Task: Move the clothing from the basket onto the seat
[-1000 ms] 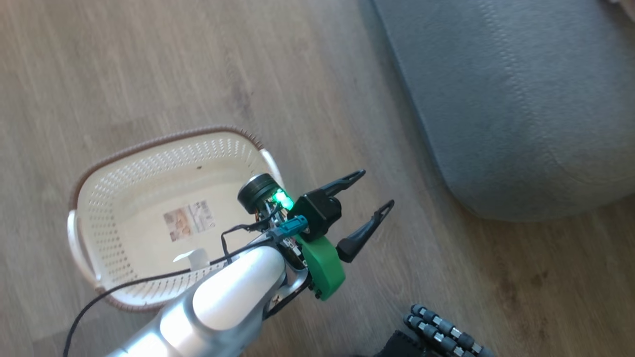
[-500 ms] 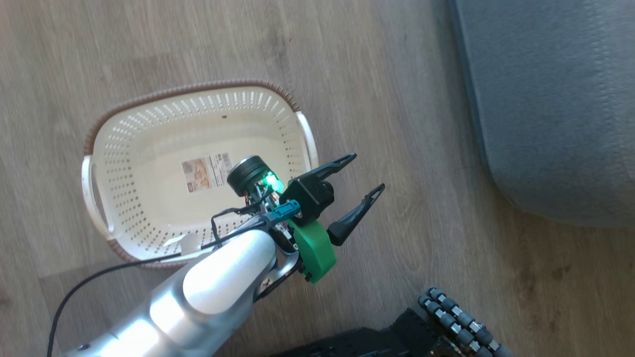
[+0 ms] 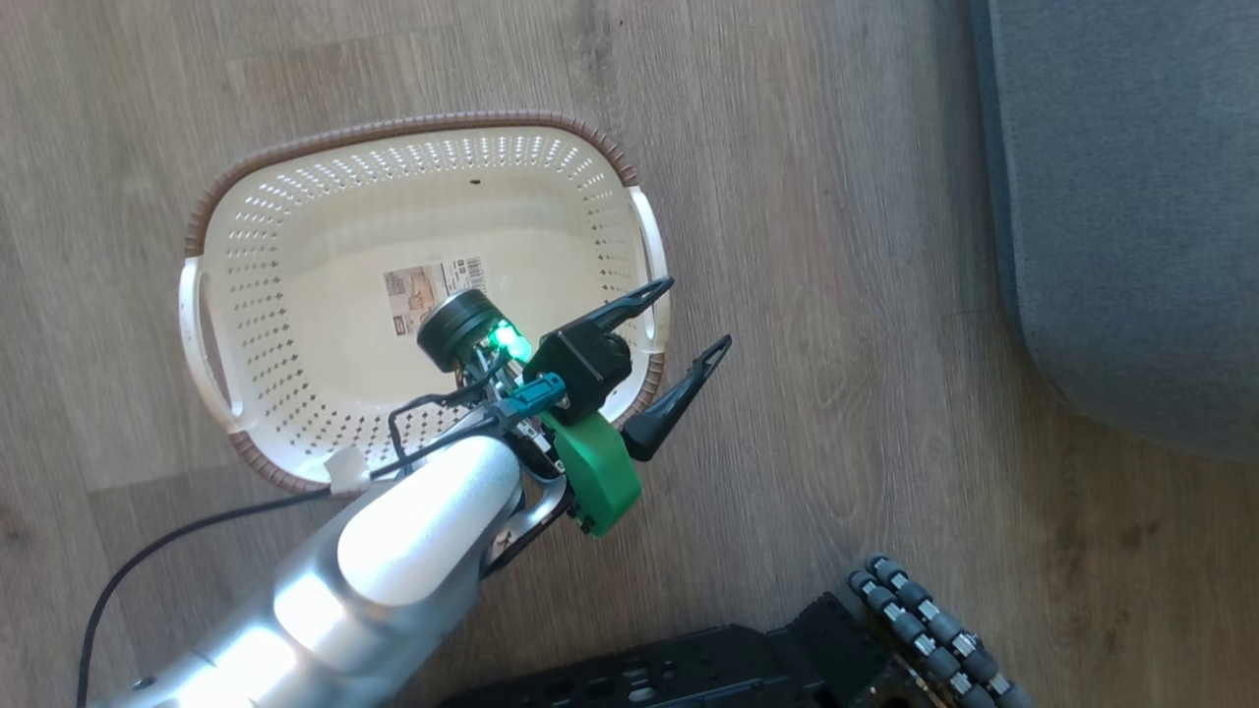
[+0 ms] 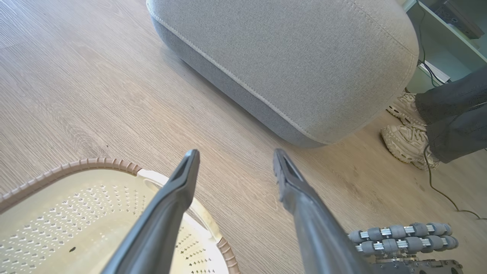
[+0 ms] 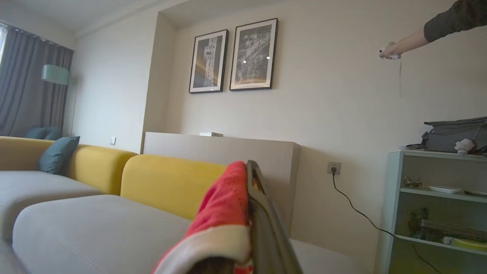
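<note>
The cream basket (image 3: 295, 295) stands on the wood floor with just a sticker on its bottom. My left gripper (image 3: 698, 315) is open above the basket's right handle, nothing between its fingers. In the left wrist view that gripper (image 4: 236, 154) points past the basket's brown rim (image 4: 76, 165) toward the grey seat (image 4: 289, 57). The seat (image 3: 1131, 197) lies at the right of the head view. My right gripper (image 5: 249, 167) is shut on the red clothing (image 5: 224, 201) with a white band, held above the grey seat (image 5: 95, 224).
The robot's black base with roller wheels (image 3: 925, 629) sits at the bottom right. A person's shoes (image 4: 407, 140) stand beyond the seat, and an arm (image 5: 437, 30) reaches in at upper right. A yellow sofa back (image 5: 167, 182) and a shelf unit (image 5: 437, 209) stand behind.
The head view has swung: the basket now sits higher in it and the seat further right. My left gripper stays open, now over the basket's right rim.
</note>
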Controlling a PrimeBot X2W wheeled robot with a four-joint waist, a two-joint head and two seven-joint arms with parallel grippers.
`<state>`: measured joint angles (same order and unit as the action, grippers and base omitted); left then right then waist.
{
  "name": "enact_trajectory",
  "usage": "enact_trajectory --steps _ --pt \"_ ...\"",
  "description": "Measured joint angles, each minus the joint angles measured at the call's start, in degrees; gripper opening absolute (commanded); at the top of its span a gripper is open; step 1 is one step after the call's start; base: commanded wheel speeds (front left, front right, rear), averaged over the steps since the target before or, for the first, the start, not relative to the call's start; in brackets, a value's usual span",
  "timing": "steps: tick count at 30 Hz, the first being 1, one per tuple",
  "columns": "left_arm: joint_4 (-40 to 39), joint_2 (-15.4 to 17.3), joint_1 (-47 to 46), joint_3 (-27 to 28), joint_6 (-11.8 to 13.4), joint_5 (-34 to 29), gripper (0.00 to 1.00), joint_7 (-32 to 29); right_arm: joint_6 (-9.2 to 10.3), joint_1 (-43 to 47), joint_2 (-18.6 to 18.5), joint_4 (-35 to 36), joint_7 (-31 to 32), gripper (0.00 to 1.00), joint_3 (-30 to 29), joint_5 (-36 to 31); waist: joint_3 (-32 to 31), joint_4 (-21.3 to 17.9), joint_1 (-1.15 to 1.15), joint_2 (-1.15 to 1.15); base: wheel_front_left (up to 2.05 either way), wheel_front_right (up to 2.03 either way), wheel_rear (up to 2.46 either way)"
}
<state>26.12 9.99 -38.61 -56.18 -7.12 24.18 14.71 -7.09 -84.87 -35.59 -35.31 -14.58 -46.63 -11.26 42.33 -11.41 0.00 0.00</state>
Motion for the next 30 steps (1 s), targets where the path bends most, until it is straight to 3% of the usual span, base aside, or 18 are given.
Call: enact_trajectory --steps 6,15,16,17,22,30 --pt "-0.04 -0.12 0.02 1.19 0.0 -0.64 1.0 0.0 0.0 4.68 1.03 -12.7 2.69 0.0 -1.65 -0.74 1.22 0.55 0.0 0.0 0.0 0.0 0.0" --pt "0.02 -0.14 0.04 2.85 0.0 -0.98 1.0 0.0 0.0 13.8 0.92 -25.58 1.21 0.0 -4.04 0.85 1.29 1.42 0.0 0.0 0.0 0.0 0.0" --pt "0.03 -0.15 0.04 3.13 0.0 -0.98 1.0 0.0 0.0 14.78 0.91 -26.55 0.85 0.2 -4.01 0.86 1.22 1.44 0.0 0.0 0.0 0.0 0.0" --pt "0.03 -0.22 0.04 3.25 0.0 -0.98 1.0 0.0 0.0 15.4 0.9 -27.49 0.59 0.98 -4.19 1.42 1.12 1.44 0.0 0.0 0.0 0.0 0.0" --pt "0.03 -0.96 0.04 3.59 0.0 -1.52 1.0 0.0 0.0 16.66 0.68 -27.92 0.04 1.0 -2.77 3.99 0.15 1.47 0.0 0.0 0.0 0.0 0.0" --pt "0.22 -2.31 1.56 5.0 0.0 -1.49 1.0 0.0 0.0 24.88 0.71 -23.79 -0.13 1.0 5.11 11.87 -3.29 1.54 0.0 0.0 0.0 0.0 0.0"
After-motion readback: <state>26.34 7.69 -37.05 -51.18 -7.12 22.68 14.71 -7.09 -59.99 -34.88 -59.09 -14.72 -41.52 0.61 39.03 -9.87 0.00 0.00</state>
